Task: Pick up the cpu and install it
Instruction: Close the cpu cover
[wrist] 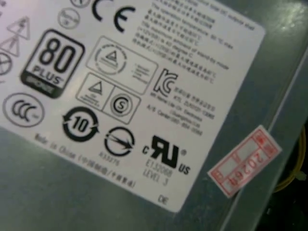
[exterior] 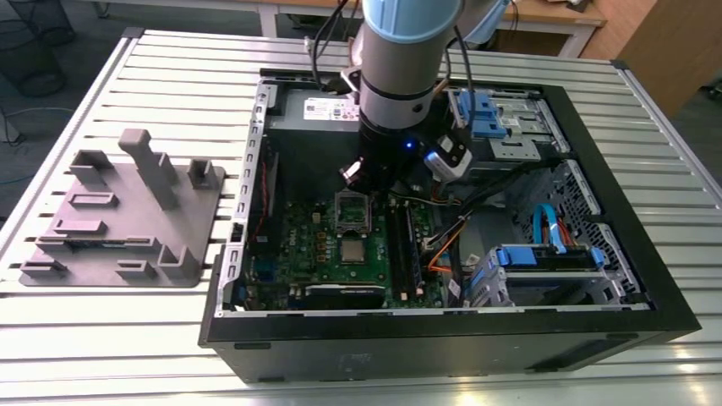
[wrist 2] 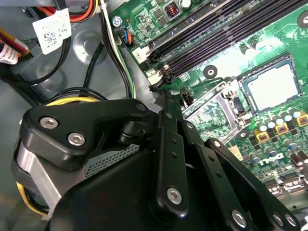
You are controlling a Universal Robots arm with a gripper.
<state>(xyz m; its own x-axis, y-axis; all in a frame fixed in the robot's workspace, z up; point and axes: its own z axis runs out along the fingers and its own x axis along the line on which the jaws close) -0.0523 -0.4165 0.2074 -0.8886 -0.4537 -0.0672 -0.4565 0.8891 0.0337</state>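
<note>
Cpu (exterior: 353,248) lies flat on the motherboard (exterior: 304,238), claw (exterior: 367,184) near it, closed.

The computer case (exterior: 451,338) stands on the surface (exterior: 169,76), the fixture tray (exterior: 124,224) beside it on the exterior view's left. Inside, the cpu (exterior: 352,250) lies on the motherboard (exterior: 304,241), just nearer the camera than the socket frame (exterior: 352,211), and the arm (exterior: 395,85) hangs above that frame.
</note>
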